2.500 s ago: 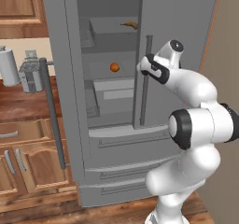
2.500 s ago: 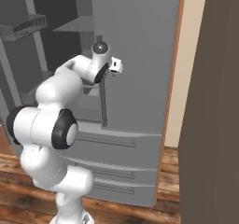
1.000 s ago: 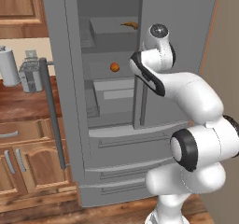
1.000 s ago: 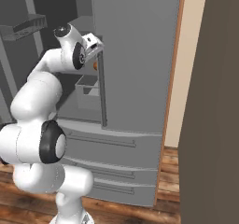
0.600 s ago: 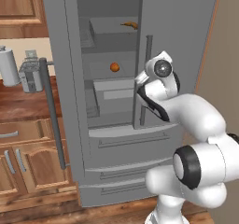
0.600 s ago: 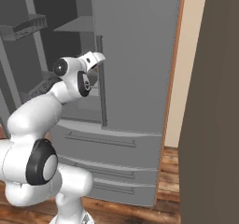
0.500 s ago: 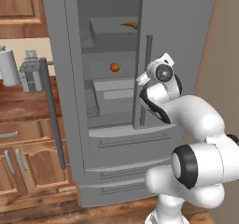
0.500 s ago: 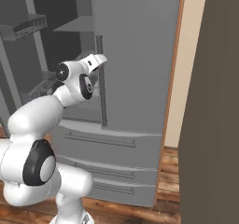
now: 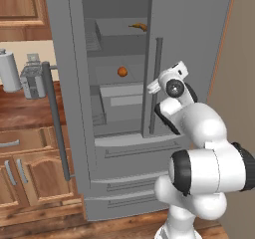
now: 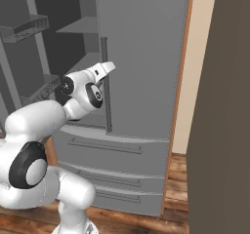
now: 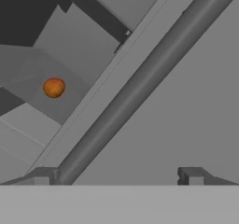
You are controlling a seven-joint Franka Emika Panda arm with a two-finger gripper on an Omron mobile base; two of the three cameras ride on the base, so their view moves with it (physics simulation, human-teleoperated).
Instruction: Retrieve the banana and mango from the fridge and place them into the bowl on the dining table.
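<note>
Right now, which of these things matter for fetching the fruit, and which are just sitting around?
For the job: the banana on the upper shelf, the mango on the shelf below, the fridge with its left door open.

Just there: paper towel roll, toaster, wooden cabinets.

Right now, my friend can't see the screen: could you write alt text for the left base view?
A white robot arm reaches toward a tall grey fridge whose left door stands open. Inside, a banana lies on an upper shelf and a mango on the shelf below. Wooden cabinets stand to the left.
</note>
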